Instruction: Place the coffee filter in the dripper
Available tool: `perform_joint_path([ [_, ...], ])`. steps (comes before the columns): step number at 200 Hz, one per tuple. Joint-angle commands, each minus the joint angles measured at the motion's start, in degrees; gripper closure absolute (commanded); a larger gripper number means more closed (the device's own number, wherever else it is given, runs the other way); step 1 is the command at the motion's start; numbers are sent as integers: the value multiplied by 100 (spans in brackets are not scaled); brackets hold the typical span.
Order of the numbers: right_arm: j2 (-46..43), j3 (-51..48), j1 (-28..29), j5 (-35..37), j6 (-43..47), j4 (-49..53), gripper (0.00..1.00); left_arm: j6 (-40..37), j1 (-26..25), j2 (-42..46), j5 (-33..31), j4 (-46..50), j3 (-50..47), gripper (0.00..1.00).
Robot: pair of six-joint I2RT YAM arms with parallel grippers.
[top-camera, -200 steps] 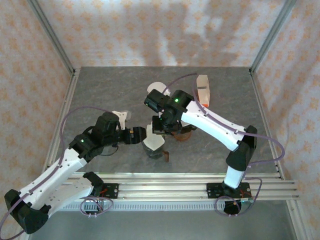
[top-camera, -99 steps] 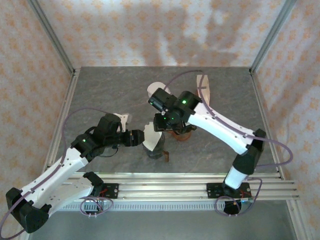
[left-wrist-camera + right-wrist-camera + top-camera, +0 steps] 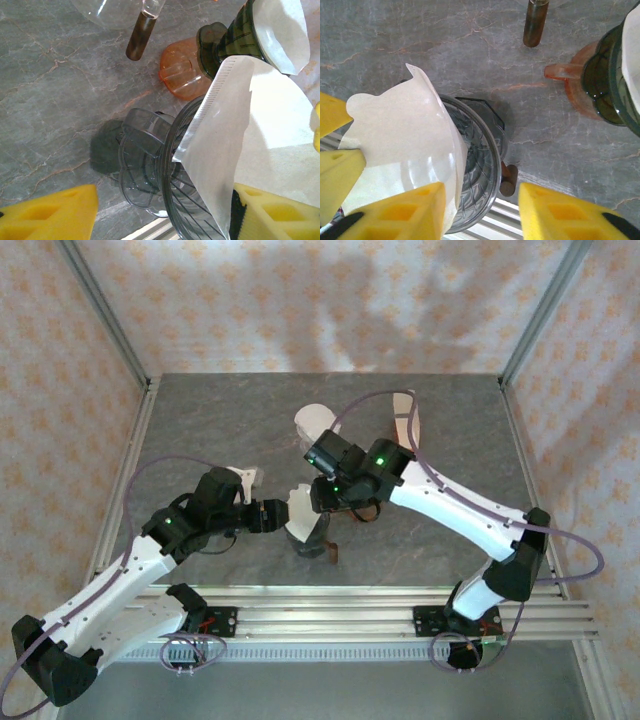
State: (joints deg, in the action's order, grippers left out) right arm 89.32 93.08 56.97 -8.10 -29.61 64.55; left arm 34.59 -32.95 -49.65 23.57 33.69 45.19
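The coffee filter stands tilted in the mouth of the clear dripper; its lower edge sits inside the ribbed wall; its upper part leans out over the rim toward the left hand. Left hand: jaws apart, filter between them; the paper lies against one finger; the other finger is apart from it. Right hand: jaws apart above the dripper, gripping nothing; whether its finger touches the paper cannot be told. The dripper stands on a glass vessel on the grey desk; near it, an orange vessel carries a dark green dripper holding a second filter.
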Motion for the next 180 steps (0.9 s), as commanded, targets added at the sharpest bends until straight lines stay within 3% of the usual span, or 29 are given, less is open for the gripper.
perform_joint_path([
  [1, 41, 5, 51, 51, 34, -136, 65, 40, 52, 21, -61, 41, -59, 32],
  [50, 197, 136, 93, 265, 202, 30, 100, 66, 45, 21, -75, 40, -97, 32],
  [83, 390, 289, 219, 695, 375, 272, 100, 79, 45, -11, -126, 9, -183, 31],
  [127, 664, 402, 436, 1174, 554, 450, 100, 256, 51, 82, 2, -194, -320, 22],
  [180, 796, 492, 552, 1404, 646, 567, 100, 325, 52, 304, -64, -145, -354, 27],
])
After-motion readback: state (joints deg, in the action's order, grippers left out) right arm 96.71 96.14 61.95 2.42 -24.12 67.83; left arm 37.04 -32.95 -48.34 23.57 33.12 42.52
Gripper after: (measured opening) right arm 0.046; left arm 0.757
